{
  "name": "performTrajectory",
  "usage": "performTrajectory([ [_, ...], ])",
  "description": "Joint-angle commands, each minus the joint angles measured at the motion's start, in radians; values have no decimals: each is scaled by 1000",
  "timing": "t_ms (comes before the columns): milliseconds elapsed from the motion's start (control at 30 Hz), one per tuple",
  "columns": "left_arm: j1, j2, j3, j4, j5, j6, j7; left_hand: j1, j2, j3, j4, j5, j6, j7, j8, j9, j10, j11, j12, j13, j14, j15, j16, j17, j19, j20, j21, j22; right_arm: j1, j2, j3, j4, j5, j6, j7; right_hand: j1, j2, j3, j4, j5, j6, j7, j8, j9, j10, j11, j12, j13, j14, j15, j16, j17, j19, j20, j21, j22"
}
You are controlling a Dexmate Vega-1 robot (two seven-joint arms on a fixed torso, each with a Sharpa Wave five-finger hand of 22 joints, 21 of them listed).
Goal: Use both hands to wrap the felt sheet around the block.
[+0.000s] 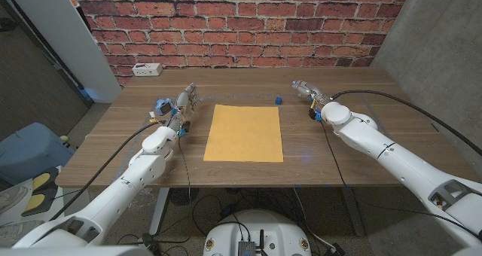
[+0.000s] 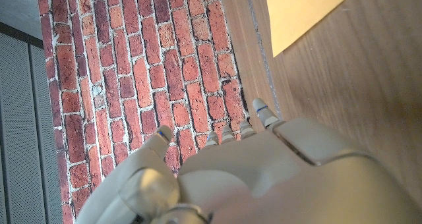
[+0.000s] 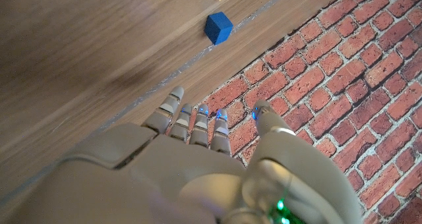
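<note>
Standing with fingers released either side of the felt sheet [image 1: 244,133], left hand [image 1: 183,105] and right hand [image 1: 307,91] may knock away the small block [image 1: 278,100], which sits off the sheet just beyond its back right corner.

too small in the head view to make out any detail on the blue block [image 1: 278,100]. only a corner of the felt sheet [image 2: 304,13] inside the left wrist view, the rest cut off by the edge. likewise a sliver of it in the right wrist view. tabletop there smeared by blur.
</note>
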Motion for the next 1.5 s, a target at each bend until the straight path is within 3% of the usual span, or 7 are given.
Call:
performTrajectory([
  [33,16,6,-6,-19,-2,0,10,9,-7,2,-5,9,-53,1,3,3,-119,1,5,2,-84,6,8,3,-98,6,-4,5,52,7,-73,-38,-148,-134,-28,43,-1,22,-10,9,27,-4,5,4,21,-6,1,2,14,-17,6,-2,18,-17,7,2],
  [300,19,7,-7,-22,-7,-1,4,8,-7,1,-5,9,-50,2,3,4,-118,4,5,2,-84,8,8,4,-96,9,-8,5,77,24,-139,-59,-268,-225,-62,197,-29,58,-44,-3,71,-22,5,6,61,-28,-4,1,74,-53,6,-5,109,-4,29,6],
  [467,24,11,-9,-28,-9,2,4,7,-6,-1,-6,9,-49,1,2,4,-116,15,6,2,-82,7,8,4,-96,19,-12,6,100,32,-189,-50,-353,-240,-66,294,-58,60,-51,-1,121,-30,14,7,91,-31,-4,2,106,-75,6,-4,141,-40,34,7],
  [733,35,13,-16,-33,-14,-6,5,6,-7,-3,-6,10,-47,-1,1,4,-116,15,5,2,-83,10,7,4,-94,27,-18,6,110,73,-233,3,-464,-223,-125,462,-121,23,-37,11,249,-48,30,7,203,-53,13,5,216,-119,32,6,223,-46,54,11],
  [900,42,17,-21,-38,-13,-11,8,5,-8,-4,-6,10,-46,-1,0,4,-115,15,5,2,-81,11,8,4,-93,27,-20,6,128,96,-256,43,-513,-220,-121,496,-118,-13,-24,11,325,-68,40,8,275,-74,25,8,297,-157,76,29,264,-39,70,16],
  [1100,50,20,-27,-43,-18,-14,10,4,-9,-6,-6,10,-45,-1,0,4,-114,14,5,2,-81,12,7,4,-91,28,-23,6,156,117,-279,88,-549,-226,-90,531,-106,-15,-31,14,343,-73,39,8,287,-80,23,9,307,-165,86,38,277,-54,76,18],
  [1500,58,23,-33,-43,-23,-16,11,2,-10,-9,-7,11,-45,-1,-1,4,-113,14,5,2,-80,12,7,4,-89,29,-30,6,212,144,-328,134,-592,-272,16,544,-105,-31,-25,10,341,-76,29,8,288,-85,17,11,297,-159,90,48,260,-45,70,18],
])
